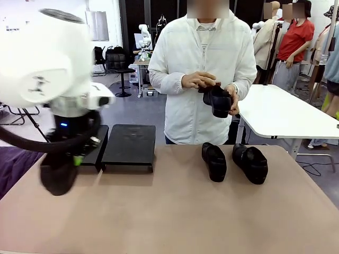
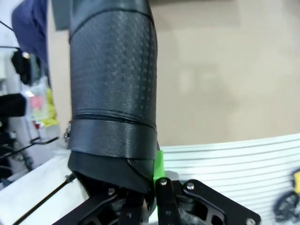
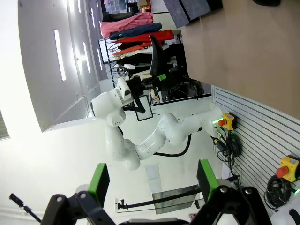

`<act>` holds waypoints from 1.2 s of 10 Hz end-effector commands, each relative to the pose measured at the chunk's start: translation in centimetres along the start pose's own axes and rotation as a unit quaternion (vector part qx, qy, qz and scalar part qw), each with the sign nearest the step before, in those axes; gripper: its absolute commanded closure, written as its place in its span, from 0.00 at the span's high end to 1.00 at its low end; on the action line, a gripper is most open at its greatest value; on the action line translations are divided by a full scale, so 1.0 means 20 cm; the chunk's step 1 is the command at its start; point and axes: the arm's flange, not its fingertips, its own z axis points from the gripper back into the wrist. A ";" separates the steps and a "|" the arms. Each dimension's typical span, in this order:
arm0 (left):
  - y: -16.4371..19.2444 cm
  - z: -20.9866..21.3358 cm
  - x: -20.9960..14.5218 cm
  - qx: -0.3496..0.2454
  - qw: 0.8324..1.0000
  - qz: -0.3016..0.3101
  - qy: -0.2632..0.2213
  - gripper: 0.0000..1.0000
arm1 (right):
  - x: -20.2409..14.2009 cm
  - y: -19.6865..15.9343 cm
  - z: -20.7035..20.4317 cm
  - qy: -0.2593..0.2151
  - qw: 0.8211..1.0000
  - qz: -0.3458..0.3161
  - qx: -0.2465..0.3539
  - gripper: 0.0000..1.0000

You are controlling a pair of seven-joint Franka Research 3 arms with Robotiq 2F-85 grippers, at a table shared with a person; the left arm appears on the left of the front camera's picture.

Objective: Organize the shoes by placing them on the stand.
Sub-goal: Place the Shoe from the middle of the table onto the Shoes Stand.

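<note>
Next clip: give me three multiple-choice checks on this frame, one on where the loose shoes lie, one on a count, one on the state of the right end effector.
1. The stand sits toward the robot's left. Where are the two unheld shoes?
A on it
B on the tabletop, to its right
C on the floor

2. How many shoes does the front view show?
A two
B three
C four

3. The right end effector is:
A open, holding nothing
B shut on a shoe
C shut on the stand

Key:
1 B: both lie on the tan surface, clear of the stand.
2 C: two are on the tabletop, one is in the person's hands, and one shoe is in the left end effector.
3 A: its green pads stand wide apart with nothing between them.
</note>
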 end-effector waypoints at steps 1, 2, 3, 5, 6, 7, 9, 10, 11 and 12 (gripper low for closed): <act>0.42 -0.08 0.06 -0.028 0.998 -0.059 0.020 0.00 | 0.00 0.01 0.01 0.005 1.000 0.005 -0.003 1.00; 0.56 -0.16 0.10 -0.034 0.995 -0.092 0.022 0.00 | 0.00 0.01 0.01 0.005 1.000 0.005 -0.003 1.00; 0.70 -0.24 0.12 -0.043 0.992 -0.116 0.013 0.00 | 0.00 0.01 0.01 0.005 1.000 0.005 -0.003 1.00; 0.92 -0.39 0.18 -0.081 0.990 -0.111 0.016 0.00 | 0.00 0.01 0.01 0.005 1.000 0.005 -0.003 1.00; 1.01 -0.46 0.22 -0.111 0.989 -0.098 0.009 0.00 | 0.00 0.01 0.01 0.005 1.000 0.005 -0.003 1.00; 1.06 -0.54 0.28 -0.138 0.986 -0.090 -0.007 0.00 | 0.00 0.01 0.01 0.005 1.000 0.005 -0.003 1.00; 1.05 -0.52 0.21 -0.100 0.991 -0.092 0.014 0.00 | 0.00 0.01 0.01 0.005 1.000 0.005 -0.003 1.00; 1.05 -0.52 0.21 -0.100 0.991 -0.092 0.014 0.00 | 0.00 0.01 0.01 0.005 1.000 0.005 -0.003 1.00; 1.05 -0.52 0.21 -0.100 0.991 -0.092 0.014 0.00 | 0.00 0.01 0.01 0.005 1.000 0.005 -0.003 1.00; 1.05 -0.52 0.21 -0.100 0.991 -0.092 0.014 0.00 | 0.00 0.01 0.01 0.005 1.000 0.005 -0.003 1.00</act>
